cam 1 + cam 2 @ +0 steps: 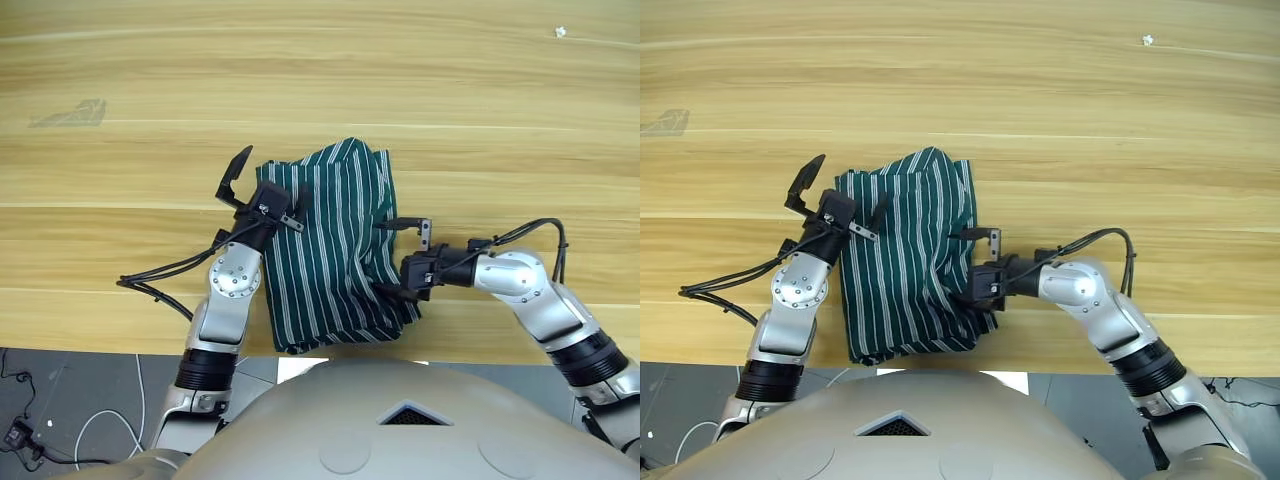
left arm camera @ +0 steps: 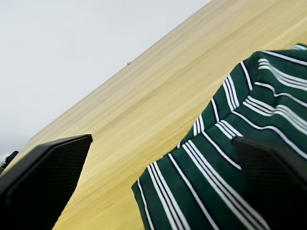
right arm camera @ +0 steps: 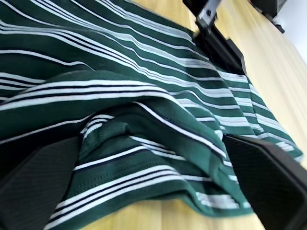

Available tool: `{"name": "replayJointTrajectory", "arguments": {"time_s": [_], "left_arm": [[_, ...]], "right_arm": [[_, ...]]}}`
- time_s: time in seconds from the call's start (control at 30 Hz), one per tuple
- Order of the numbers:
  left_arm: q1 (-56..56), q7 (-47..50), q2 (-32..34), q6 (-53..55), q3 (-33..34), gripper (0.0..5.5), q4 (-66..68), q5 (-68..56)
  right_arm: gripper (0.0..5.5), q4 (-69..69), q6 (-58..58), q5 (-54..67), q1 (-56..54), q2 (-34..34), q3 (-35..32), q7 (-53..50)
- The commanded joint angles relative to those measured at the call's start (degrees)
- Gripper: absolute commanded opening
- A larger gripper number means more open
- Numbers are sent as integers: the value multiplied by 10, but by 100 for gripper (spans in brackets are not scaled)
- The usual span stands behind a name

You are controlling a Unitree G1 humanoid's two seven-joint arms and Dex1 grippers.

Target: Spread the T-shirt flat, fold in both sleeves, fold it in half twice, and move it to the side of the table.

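The T-shirt [image 1: 335, 245], dark green with white stripes, lies folded into a compact rectangle near the table's front edge. My left gripper [image 1: 265, 193] is open at the shirt's far left corner, one finger out over bare wood and the other over the cloth. In the left wrist view that corner [image 2: 230, 158] sits between the spread fingers [image 2: 43, 177]. My right gripper [image 1: 400, 258] is open against the shirt's right edge, one finger on top and one low at the near side. In the right wrist view, bunched folds [image 3: 144, 120] lie between its fingers [image 3: 268, 167].
The wooden table [image 1: 320, 80] stretches far and wide to both sides. A small white scrap [image 1: 561, 31] lies at the far right and a faint grey mark [image 1: 70, 113] at the far left. The table's front edge [image 1: 90, 345] runs just below the shirt.
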Motion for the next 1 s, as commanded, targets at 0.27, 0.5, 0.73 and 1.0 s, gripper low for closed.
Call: {"name": "replayJointTrajectory", "arguments": {"time_s": [0.27,0.5,0.73,1.0], "left_arm": [[2,8,4,0,8,536,-4,5],[4,10,2,4,3,536,-6,6],[6,8,11,2,7,536,-13,10],[125,2,139,-89,104,536,-143,78]], "right_arm": [[540,43,20,-37,38,-48,-27,-7],[540,-81,65,43,120,-83,-78,9],[540,-133,105,157,43,32,-184,-77],[540,-43,-126,88,54,8,-262,-104]]}}
